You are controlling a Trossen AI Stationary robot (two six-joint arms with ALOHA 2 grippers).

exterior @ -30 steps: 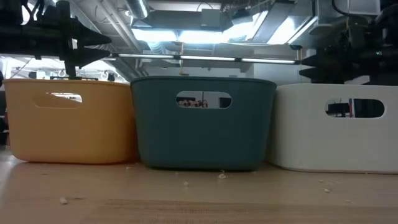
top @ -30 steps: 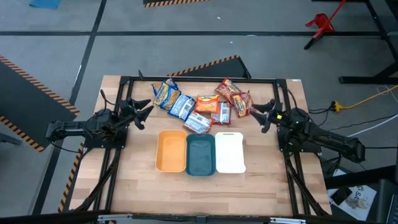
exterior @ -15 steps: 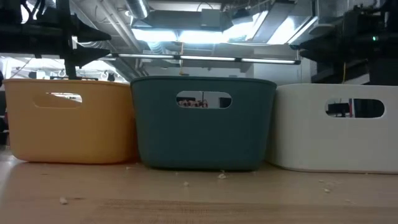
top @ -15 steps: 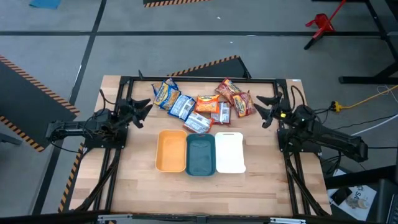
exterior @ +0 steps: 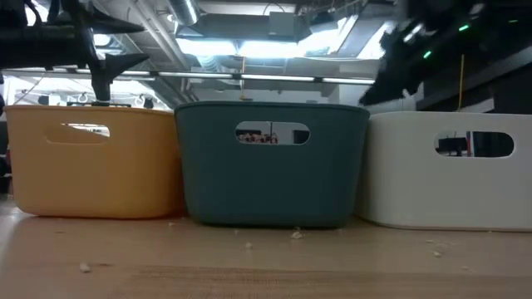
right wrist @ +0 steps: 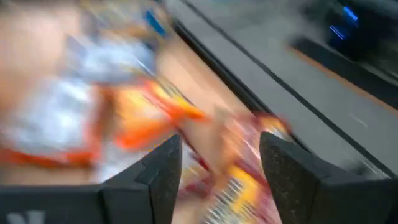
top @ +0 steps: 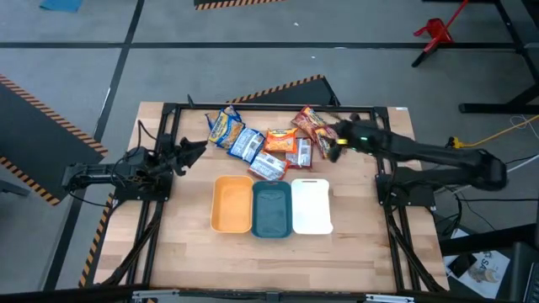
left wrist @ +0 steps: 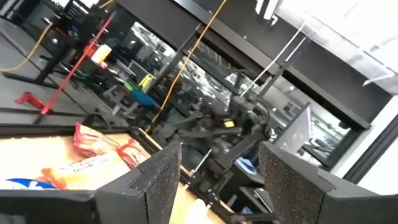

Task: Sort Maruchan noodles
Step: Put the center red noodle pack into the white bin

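The Maruchan noodles [top: 269, 141] lie in a loose pile on the far middle of the table: yellow and blue-white packets [top: 244, 143] at its left, orange ones [top: 278, 140] in the middle, red-brown ones [top: 313, 128] at its right. My right gripper [top: 332, 143] is open, reached out over the pile's right end by the red-brown packets [right wrist: 239, 186]; whether it touches them I cannot tell. My left gripper [top: 192, 149] is open and waits left of the pile, its fingers [left wrist: 158, 177] apart and level.
Three trays stand side by side near of the pile: yellow-orange [top: 231, 204], teal [top: 271, 209], white [top: 312, 206]. In the low view they fill the front [exterior: 270, 166]. A dark frame [top: 253, 107] runs along the table's far edge. Bare wood [top: 269, 261] lies near of the trays.
My right arm has stretched out from the table's right side toward the left, carrying its open gripper over to the red-brown packets at the pile's right end. The packets and trays have stayed where they were.
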